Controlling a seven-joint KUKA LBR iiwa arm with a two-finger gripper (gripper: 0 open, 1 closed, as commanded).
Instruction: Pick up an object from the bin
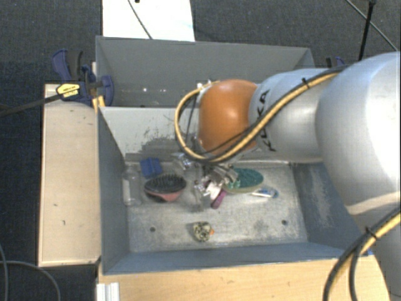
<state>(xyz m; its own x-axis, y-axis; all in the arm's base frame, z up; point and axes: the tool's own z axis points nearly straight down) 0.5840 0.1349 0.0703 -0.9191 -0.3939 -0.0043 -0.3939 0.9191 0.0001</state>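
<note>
My gripper point(203, 183) hangs low in the middle of the bin, under the arm's orange cover. Just left of it lies a dark oval hairbrush with a pink underside point(165, 187). A small purple piece point(218, 199) sits right at the gripper's lower right edge. On the right, a teal-green oval brush point(248, 179) lies close by, with a white and blue handle point(264, 194) sticking out from it. Whether anything is in the gripper's grasp is hidden.
A blue object point(150, 166) rests near the back left, and a clear plastic item point(130, 188) lies along the left wall. A small round greenish-yellow thing point(201, 231) sits alone near the front wall. The arm covers the bin's right side.
</note>
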